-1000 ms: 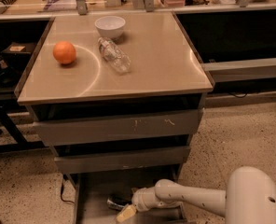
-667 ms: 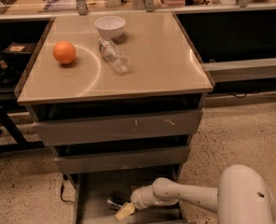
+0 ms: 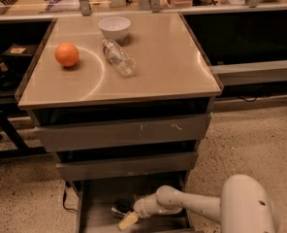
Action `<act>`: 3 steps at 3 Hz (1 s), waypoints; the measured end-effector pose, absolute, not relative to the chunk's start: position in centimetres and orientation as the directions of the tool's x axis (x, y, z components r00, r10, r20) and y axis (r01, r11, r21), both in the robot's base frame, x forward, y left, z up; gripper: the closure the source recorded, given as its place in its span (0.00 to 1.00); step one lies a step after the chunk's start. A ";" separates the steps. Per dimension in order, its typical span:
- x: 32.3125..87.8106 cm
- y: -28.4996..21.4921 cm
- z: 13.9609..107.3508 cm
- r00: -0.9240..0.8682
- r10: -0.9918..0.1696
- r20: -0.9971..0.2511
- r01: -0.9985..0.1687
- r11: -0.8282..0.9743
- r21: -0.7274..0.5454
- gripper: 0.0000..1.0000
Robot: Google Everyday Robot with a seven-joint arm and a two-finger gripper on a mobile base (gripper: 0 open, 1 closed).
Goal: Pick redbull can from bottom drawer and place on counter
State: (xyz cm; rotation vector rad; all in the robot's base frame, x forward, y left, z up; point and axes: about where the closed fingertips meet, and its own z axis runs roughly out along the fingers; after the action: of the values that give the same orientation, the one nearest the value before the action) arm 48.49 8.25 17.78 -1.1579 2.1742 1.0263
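The pincer (image 3: 127, 217) sat low in the open bottom drawer (image 3: 97, 203), at the end of the white arm (image 3: 192, 208) reaching in from the right. The can (image 3: 118, 208) was on the drawer floor, right against the pincer. The pincer was apart, not clamped on it. On the desk (image 3: 167, 57) above were an orange (image 3: 67, 55), a bowl (image 3: 114, 28) and a bottle (image 3: 118, 57) on its side.
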 end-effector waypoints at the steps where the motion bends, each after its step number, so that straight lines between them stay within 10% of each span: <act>1: 48.4 9.9 14.7 -0.520 -0.492 -0.699 -0.854 0.334 0.400 0.00; 3: 48.1 10.7 12.7 -0.524 -0.501 -0.689 -0.851 0.335 0.404 0.17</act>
State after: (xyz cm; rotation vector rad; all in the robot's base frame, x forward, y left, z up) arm 48.13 10.73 12.69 -1.1861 2.1597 1.0554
